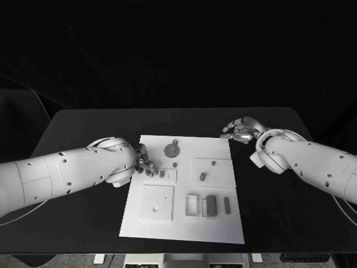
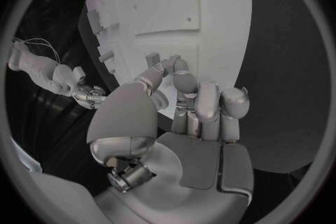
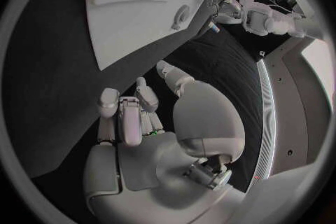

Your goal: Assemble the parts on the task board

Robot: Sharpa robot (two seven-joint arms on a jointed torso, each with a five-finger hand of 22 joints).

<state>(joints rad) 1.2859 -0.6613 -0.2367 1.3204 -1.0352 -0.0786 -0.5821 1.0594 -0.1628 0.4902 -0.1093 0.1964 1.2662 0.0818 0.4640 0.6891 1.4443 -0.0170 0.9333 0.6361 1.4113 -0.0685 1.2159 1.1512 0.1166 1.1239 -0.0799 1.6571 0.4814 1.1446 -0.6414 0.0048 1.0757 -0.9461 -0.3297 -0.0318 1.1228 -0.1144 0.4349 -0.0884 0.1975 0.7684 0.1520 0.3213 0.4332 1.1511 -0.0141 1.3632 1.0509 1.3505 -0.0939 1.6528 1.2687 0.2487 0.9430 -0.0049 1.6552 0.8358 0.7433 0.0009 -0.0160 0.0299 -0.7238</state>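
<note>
Two silver hands over a black table (image 1: 82, 120), white task board (image 1: 218, 223) at centre frame with small grey parts (image 1: 202, 176) across it, left hand (image 1: 140, 162) at the board's left edge pinching a small part (image 2: 153, 59), right hand (image 1: 240, 131) off the board's upper right corner, fingers curled in, holding nothing.

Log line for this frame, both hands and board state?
left hand: fingers on a small part at task board left edge | right hand: off board, curled, holding nothing | parts: unassembled
</note>
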